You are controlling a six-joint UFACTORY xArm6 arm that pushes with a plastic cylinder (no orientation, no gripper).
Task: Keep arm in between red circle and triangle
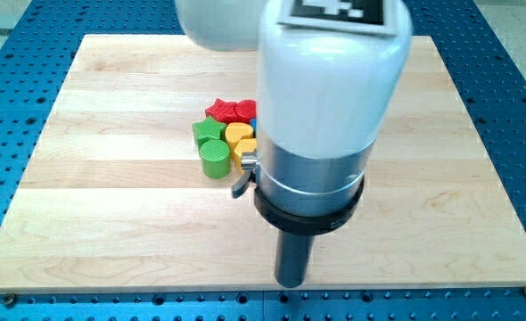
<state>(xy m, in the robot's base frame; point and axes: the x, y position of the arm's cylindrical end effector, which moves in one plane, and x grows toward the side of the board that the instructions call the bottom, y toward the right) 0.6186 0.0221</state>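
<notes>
My tip (290, 283) rests on the wooden board (111, 205) near its bottom edge, right of centre. It stands well below and to the right of a tight cluster of blocks. In the cluster, two red blocks (230, 111) lie at the top; their shapes are unclear. A green block (207, 131) and a green cylinder (215, 159) are on the left. Two yellow blocks (239, 134) sit to the right of the green ones. A sliver of a blue block (253, 123) shows at the arm's edge. The arm's body hides whatever lies to the right of the cluster.
The arm's large white and grey body (325, 98) fills the middle of the view. A blue perforated table (4, 134) surrounds the board on all sides.
</notes>
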